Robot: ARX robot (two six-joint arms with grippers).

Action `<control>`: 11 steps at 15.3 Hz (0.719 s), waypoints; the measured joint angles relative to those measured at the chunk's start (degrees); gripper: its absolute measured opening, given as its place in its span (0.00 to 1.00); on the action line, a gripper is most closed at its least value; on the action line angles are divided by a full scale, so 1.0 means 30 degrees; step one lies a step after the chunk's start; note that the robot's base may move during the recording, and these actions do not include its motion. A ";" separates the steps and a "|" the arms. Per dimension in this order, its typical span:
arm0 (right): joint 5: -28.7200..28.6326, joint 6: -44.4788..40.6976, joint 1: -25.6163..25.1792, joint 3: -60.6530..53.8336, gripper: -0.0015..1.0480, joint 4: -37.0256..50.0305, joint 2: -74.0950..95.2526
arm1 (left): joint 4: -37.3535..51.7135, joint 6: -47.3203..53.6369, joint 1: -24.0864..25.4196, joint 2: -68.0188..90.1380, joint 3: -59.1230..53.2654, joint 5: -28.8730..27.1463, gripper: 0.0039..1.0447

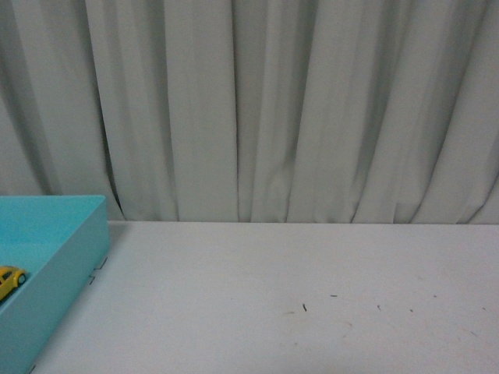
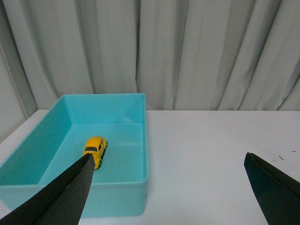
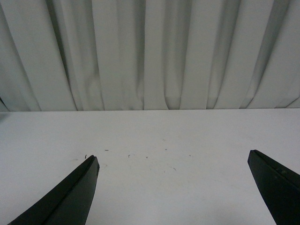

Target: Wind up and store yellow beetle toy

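Yellow beetle toy [image 2: 95, 150] sits on the floor of the teal bin [image 2: 117, 199] at the tabletop's [image 1: 312, 296] far-left, so storage looks done. Left gripper [image 2: 173, 187] jaws spread wide, holding nothing, hanging near the bin. Right gripper [image 3: 180, 187] also wide apart, empty, over bare tabletop, likely parked clear.

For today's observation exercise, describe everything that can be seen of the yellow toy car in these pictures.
The yellow beetle toy is a small, glossy, rounded car with dark windows and black wheels; it looks like plastic or painted metal. It stands upright on its wheels on the floor of the turquoise bin, apart from the walls, and nothing else touches it. In the front view only part of it shows at the picture's left edge. The left gripper is open and holds nothing.
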 joint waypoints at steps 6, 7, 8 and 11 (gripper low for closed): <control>0.0000 0.0000 0.0000 0.0000 0.94 0.0051 -0.0029 | 0.0051 0.0000 0.0000 0.0000 -0.0007 0.0007 0.94; 0.0000 0.0000 0.0000 0.0000 0.94 0.0058 -0.0029 | 0.0051 0.0000 0.0000 0.0000 0.0000 0.0000 0.94; 0.0007 0.0000 0.0000 0.0000 0.94 0.0058 -0.0029 | 0.0051 0.0000 0.0000 0.0000 -0.0007 0.0007 0.94; 0.0007 0.0000 0.0000 0.0000 0.94 0.0058 -0.0029 | 0.0051 0.0000 0.0000 0.0000 0.0000 0.0007 0.94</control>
